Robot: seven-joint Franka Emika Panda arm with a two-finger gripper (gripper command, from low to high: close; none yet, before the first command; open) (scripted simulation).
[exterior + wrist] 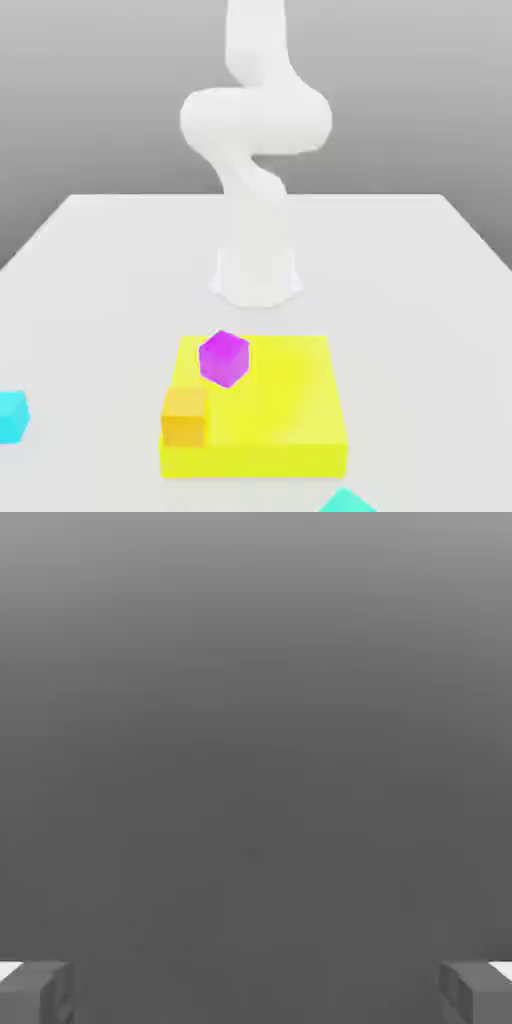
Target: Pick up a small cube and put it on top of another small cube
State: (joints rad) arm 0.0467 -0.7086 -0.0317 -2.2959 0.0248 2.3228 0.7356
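Note:
In the exterior view a magenta small cube (pixel 223 358) sits on a flat yellow block (pixel 290 400), turned corner-on. An orange small cube (pixel 184 416) rests at the yellow block's near corner, on the exterior view's left. The two cubes are apart. My white arm (pixel 255 130) rises from its base behind the block and bends up past the top of that view. In the hand view my gripper (pixel 256 992) is open, its grey fingertips (pixel 35 992) standing wide apart with nothing between them and plain grey beyond.
A cyan cube (pixel 12 416) lies on the white table (pixel 400 260) at the exterior view's left edge. Another cyan cube (pixel 347 502) is cut off by the bottom edge. The arm's base (pixel 256 275) stands just behind the yellow block.

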